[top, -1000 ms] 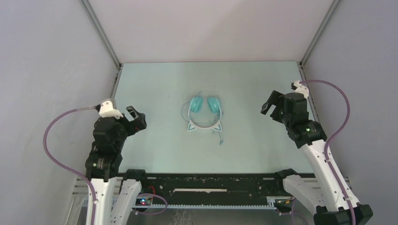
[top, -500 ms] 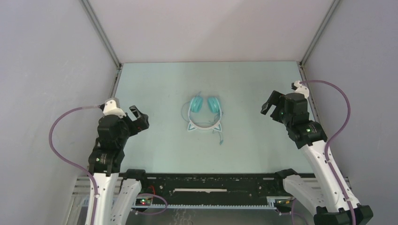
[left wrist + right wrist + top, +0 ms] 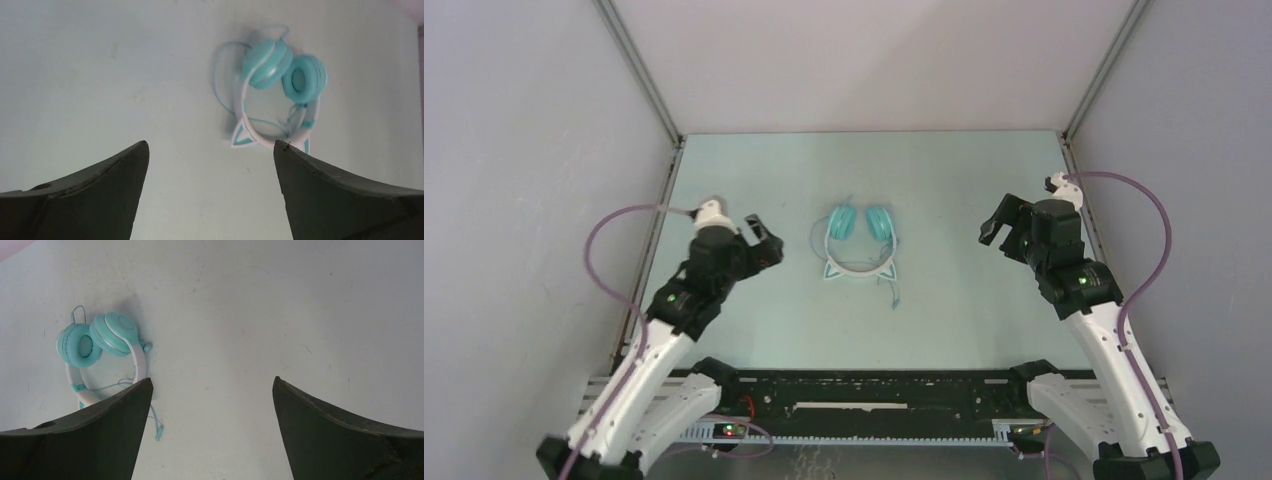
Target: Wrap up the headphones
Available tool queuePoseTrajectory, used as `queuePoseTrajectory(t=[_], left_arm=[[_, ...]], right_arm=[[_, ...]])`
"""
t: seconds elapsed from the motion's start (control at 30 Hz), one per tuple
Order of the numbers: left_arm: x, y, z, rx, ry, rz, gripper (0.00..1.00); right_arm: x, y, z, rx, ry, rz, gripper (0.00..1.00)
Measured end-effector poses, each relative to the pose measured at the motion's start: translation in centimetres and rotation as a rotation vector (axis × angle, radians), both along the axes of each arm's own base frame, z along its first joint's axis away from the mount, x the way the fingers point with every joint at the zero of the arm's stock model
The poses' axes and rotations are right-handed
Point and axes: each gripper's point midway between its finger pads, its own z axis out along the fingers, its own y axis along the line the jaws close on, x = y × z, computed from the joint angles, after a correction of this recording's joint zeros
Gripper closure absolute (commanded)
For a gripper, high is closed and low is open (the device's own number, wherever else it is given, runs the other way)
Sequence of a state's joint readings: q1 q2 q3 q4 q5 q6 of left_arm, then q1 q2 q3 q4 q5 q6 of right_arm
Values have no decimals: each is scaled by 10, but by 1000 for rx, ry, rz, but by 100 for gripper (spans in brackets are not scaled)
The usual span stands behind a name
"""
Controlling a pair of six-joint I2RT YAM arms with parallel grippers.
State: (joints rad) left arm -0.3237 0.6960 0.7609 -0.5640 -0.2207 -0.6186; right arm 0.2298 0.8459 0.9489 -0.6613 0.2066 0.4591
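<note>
The headphones [image 3: 879,222] lie flat at the middle of the pale green table, their two round teal ear cups side by side at the far end. The white headband with cat ears [image 3: 859,270] curves toward me. A thin teal cable [image 3: 893,293] trails off toward the near right. My left gripper [image 3: 766,240] hovers open just left of the headphones [image 3: 265,65], nothing between its fingers. My right gripper [image 3: 1002,228] is open and empty too, farther off on the right. In its view the headphones [image 3: 112,332] sit at the left, with the cable's plug [image 3: 159,432] beside its left finger.
Grey walls close the table [image 3: 754,170] in on the left, back and right, with metal posts at the back corners. A black rail [image 3: 854,385] runs along the near edge between the arm bases. Purple hoses loop beside each arm.
The left arm has swung forward and to the right, bringing its open gripper close to the headphones. The right arm and the headphones have not moved.
</note>
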Motion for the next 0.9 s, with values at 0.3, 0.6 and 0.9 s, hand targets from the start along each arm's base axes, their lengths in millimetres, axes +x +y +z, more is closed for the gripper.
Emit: queuePoseTrajectory(t=[0.3,0.6,0.9], left_arm=[[19,-91,-88,163,272,-95,5],[72,-122,-112,237,310,15,25],[88,-131,-159,270,402,72,54]], right_arm=[[-7,2,7,8,-26,13,0],[-17,0,13,13,-49,17,0],[-27,-2,11,13,-46,17,0]])
